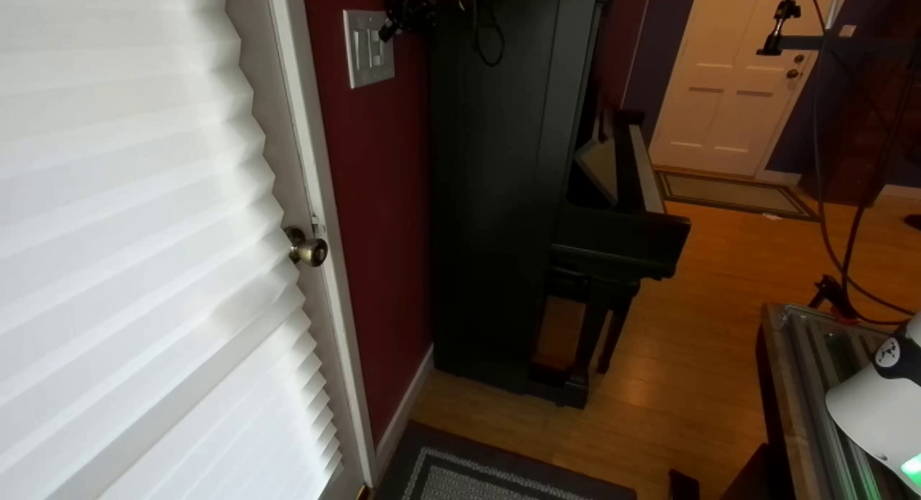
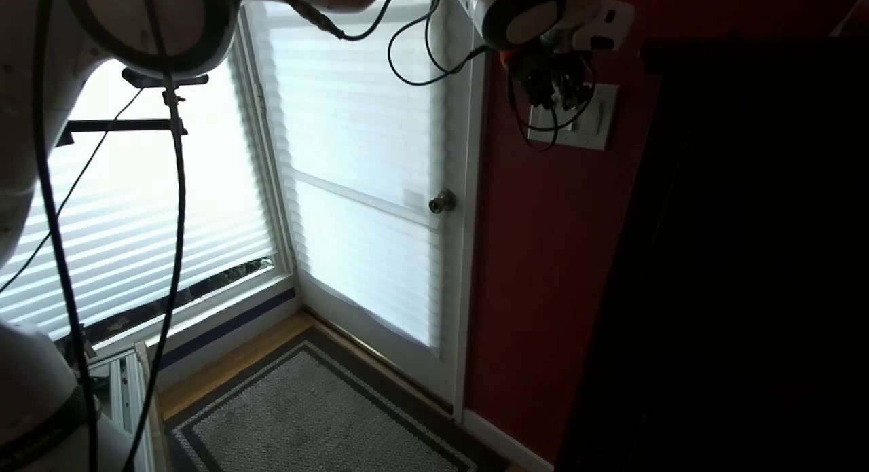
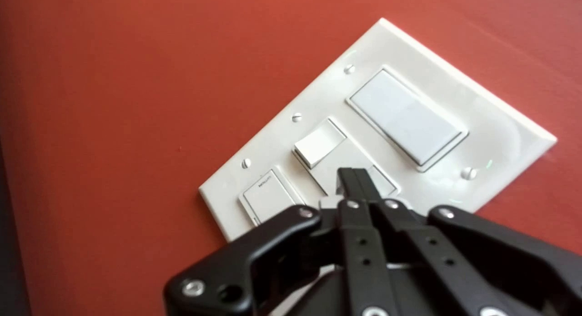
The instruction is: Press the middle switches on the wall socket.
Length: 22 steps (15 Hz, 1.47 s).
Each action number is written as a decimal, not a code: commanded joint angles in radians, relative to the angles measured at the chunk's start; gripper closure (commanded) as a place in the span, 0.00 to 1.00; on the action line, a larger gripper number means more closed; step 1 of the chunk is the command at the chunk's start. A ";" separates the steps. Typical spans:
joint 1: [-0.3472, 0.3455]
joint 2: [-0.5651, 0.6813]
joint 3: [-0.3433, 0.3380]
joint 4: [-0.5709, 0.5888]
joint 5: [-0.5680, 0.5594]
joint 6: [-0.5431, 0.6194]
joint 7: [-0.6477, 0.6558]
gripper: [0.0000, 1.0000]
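Black gripper [image 3: 358, 184], jaws clenched on nothing, before the middle switches [image 3: 319, 144].
Contact is unclear; a skewed push could skid across smooth, plastic-looking faces onto the broad flat paddle [image 3: 407, 118] alongside. Around them the switch plate [image 3: 368, 138], glossy and bevelled, sits on the matte red wall [image 3: 136, 102].

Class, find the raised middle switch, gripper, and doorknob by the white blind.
Raised middle switch [image 3: 320, 145]: wrist view, bright upper face.
Gripper [image 3: 358, 183]: wrist view, between shut fingertips.
Doorknob [image 1: 311, 251]: in an exterior view, rounded knob.
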 commanded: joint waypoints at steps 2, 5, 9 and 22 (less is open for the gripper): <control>0.001 0.091 -0.014 0.151 -0.025 -0.044 0.065 1.00; -0.003 0.112 -0.016 0.190 -0.014 -0.071 0.073 1.00; 0.004 0.136 -0.035 0.228 -0.029 -0.078 0.082 1.00; 0.005 0.121 -0.069 0.221 -0.063 -0.275 0.082 1.00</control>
